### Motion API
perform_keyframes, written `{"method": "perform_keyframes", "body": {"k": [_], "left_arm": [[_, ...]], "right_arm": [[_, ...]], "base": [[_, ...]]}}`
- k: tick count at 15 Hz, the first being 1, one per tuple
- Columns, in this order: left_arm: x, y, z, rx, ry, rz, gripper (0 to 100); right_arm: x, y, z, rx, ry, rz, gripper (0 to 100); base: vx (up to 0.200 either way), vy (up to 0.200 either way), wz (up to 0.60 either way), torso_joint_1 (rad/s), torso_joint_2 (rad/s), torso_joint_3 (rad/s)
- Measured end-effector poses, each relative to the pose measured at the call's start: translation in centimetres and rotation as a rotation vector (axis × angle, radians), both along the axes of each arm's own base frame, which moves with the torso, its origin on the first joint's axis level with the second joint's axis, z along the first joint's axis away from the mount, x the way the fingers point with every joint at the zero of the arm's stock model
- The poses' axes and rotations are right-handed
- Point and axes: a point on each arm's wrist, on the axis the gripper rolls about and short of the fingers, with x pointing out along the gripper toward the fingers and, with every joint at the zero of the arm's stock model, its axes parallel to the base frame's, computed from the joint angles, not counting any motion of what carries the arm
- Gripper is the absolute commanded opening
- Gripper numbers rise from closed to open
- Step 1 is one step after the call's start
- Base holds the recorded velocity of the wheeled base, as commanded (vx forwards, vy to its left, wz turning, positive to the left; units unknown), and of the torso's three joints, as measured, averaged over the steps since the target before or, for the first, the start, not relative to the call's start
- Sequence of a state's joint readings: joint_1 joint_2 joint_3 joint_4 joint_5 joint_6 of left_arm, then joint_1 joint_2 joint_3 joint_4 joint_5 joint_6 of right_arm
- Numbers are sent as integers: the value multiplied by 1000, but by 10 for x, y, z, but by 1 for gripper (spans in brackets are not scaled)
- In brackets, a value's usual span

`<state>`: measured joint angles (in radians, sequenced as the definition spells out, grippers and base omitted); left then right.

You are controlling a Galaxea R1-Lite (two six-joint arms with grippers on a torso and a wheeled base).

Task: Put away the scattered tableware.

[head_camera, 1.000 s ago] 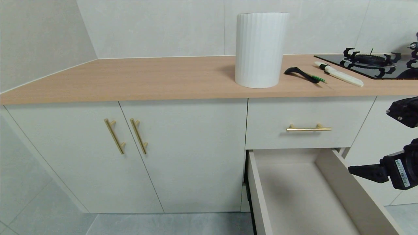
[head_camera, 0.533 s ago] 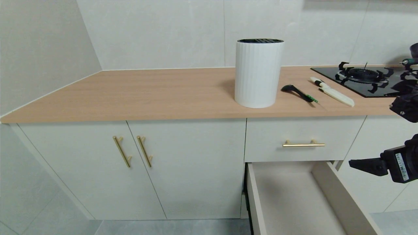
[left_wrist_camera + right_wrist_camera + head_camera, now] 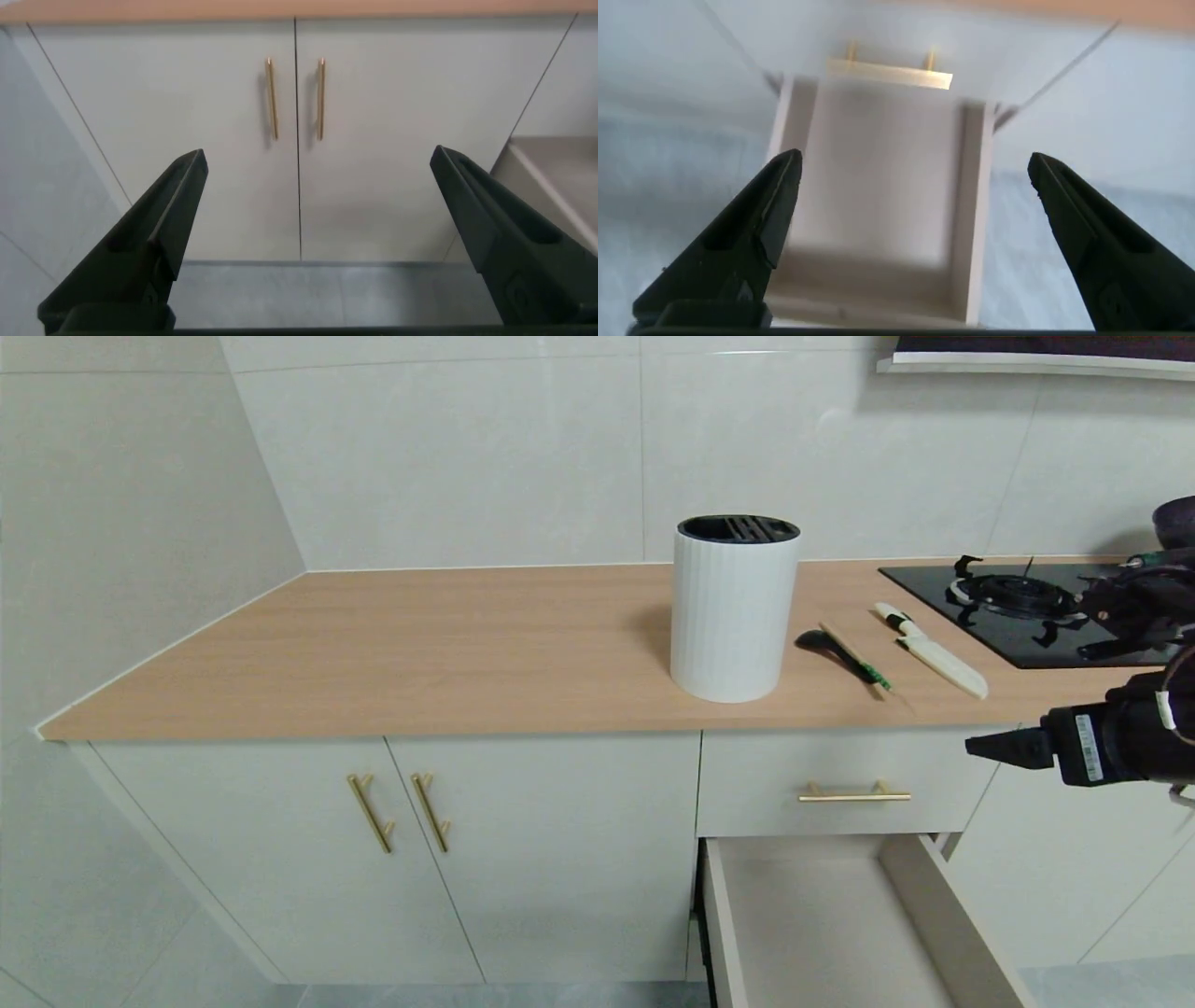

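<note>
On the wooden countertop [image 3: 420, 644] stands a white ribbed utensil holder [image 3: 733, 616] with a black slotted top. To its right lie a black spoon with a green handle [image 3: 843, 655], a thin wooden stick [image 3: 840, 642] and a white knife [image 3: 931, 651]. My right gripper [image 3: 915, 161] is open and empty above the open lower drawer [image 3: 878, 187]. In the head view one of its fingers [image 3: 1013, 749] shows at the right edge, level with the counter's front. My left gripper [image 3: 318, 159] is open and empty, low, facing the double cabinet doors [image 3: 299, 140].
A black gas hob [image 3: 1013, 607] occupies the counter's far right. The closed upper drawer [image 3: 840, 784] with a gold handle sits above the pulled-out lower drawer [image 3: 728, 933], which juts into the floor space. The counter's left half is bare, with tiled walls behind and to the left.
The head camera has risen, so the whole scene has shifted down in the picture. My right gripper has moved a little, staying at about the same height.
</note>
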<state>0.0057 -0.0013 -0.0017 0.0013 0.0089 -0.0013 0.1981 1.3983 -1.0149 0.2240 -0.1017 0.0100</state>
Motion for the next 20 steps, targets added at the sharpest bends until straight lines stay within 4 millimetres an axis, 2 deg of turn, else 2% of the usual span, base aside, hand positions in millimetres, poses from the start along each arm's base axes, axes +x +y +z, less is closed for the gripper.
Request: {"method": "perform_keyframes", "body": {"k": [5, 8, 14, 20], "left_arm": [[0, 0, 0, 0, 0, 0, 100], [0, 0, 0, 0, 0, 0, 100], [0, 0, 0, 0, 0, 0, 100], [0, 0, 0, 0, 0, 0, 100]], "right_arm": [[76, -8, 24, 47, -75, -26, 100], [115, -10, 15, 82, -12, -66, 100], [160, 0, 1, 231, 65, -137, 100], [192, 8, -31, 251, 115, -141, 100]], "base": [[0, 0, 0, 37, -85, -54], [0, 0, 0, 0, 0, 0], [0, 0, 0, 0, 0, 0], [0, 0, 0, 0, 0, 0]]}}
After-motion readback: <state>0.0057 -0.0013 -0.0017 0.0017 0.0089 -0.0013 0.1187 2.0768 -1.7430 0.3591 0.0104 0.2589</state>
